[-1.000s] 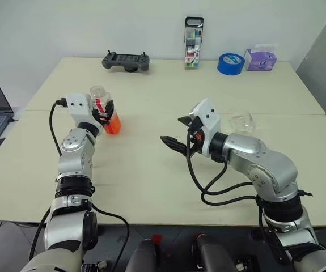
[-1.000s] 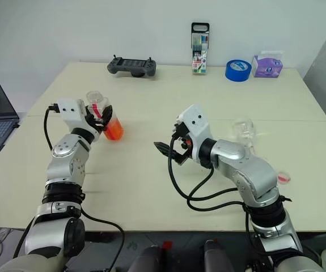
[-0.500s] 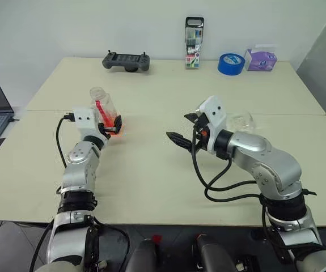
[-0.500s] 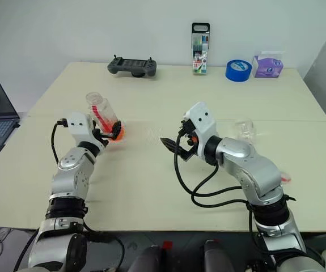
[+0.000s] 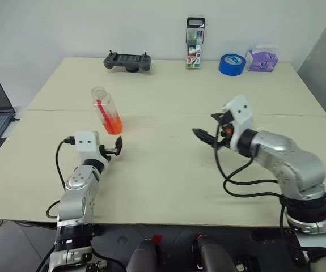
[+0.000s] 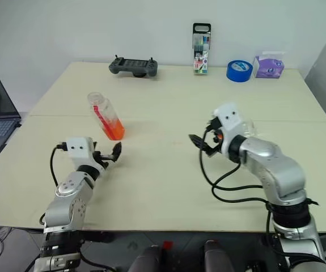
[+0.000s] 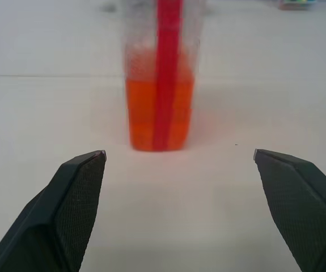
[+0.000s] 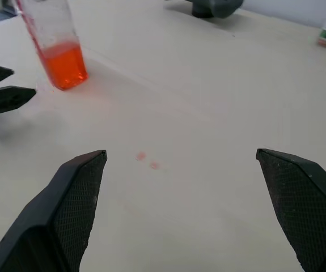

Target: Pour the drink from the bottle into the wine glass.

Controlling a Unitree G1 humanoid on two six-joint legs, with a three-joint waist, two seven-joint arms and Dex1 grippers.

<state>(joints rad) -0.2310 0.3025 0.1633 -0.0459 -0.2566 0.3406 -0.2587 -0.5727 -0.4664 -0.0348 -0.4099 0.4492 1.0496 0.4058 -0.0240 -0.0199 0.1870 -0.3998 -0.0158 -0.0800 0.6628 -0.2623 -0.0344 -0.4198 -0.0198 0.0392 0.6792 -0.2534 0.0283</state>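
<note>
Standing uncapped on the desk [image 5: 168, 187], the bottle [image 5: 106, 111] is left free; both the left pincer [image 5: 118, 145] and right pincer [image 5: 207, 129] are spread wide, empty.

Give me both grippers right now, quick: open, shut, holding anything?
Left gripper: open, empty, just short of the bottle.
Right gripper: open, empty, above the table.

The head's two eyes looked forward and down over the worktop [image 5: 168, 187] from above. Each wrist camera sat low, looking along its own fingers; both shared the bottle [image 7: 160, 85], nearest from the left.
</note>
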